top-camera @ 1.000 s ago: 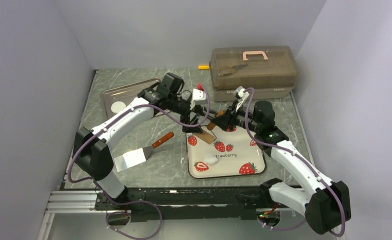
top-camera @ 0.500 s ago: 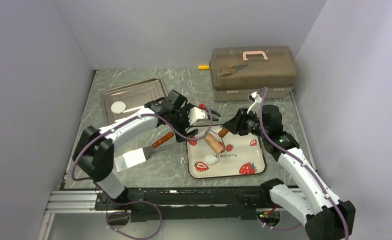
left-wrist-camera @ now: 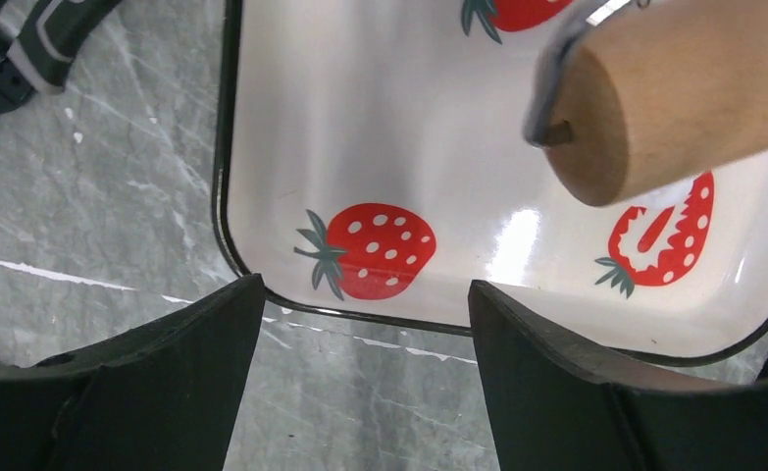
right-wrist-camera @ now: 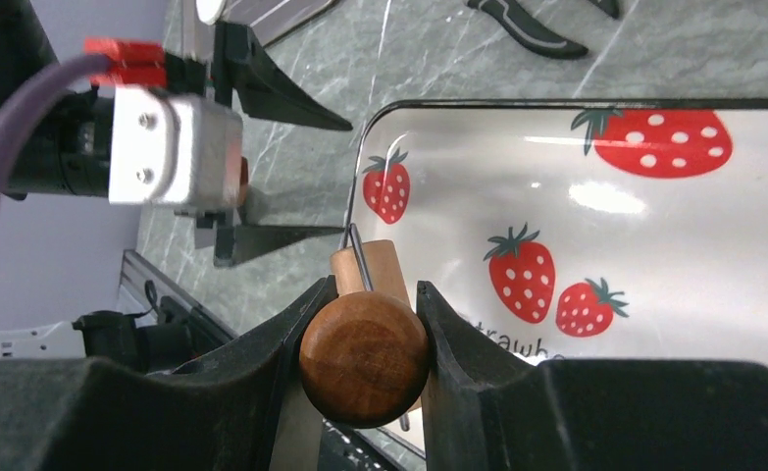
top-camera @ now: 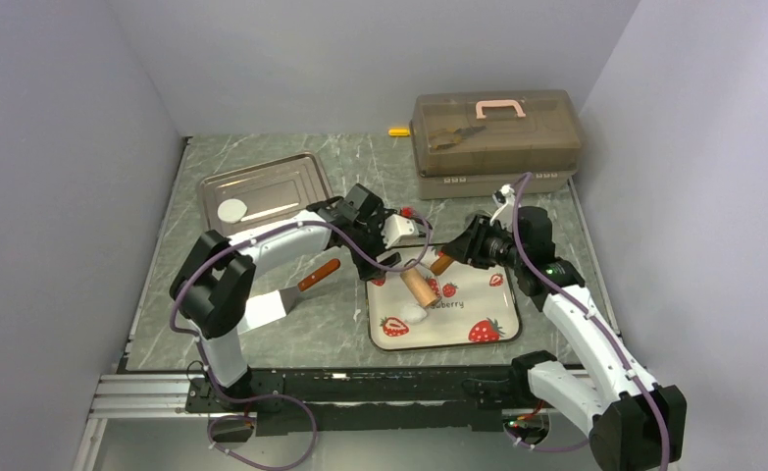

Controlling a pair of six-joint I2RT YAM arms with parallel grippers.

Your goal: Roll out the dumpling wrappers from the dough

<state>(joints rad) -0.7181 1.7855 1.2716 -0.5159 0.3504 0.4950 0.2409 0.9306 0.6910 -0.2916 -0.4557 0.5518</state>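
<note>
Only overhead, dough (top-camera: 414, 314), seemingly a lump

From above and behind the arm bases, the top camera takes in the whole grey marbled table (top-camera: 350, 167). The left wrist camera looks closely down past the left gripper (left-wrist-camera: 365, 294) onto a corner of the white strawberry-printed plate (left-wrist-camera: 380, 118); the right wrist camera faces across that same plate.

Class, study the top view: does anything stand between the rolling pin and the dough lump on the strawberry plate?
Nothing visible does. The rolling pin, gripped by its handle in the right pincer, is just beyond the dough, with only bare plate between. The open left pincer is off at the plate's far-left corner.
</note>
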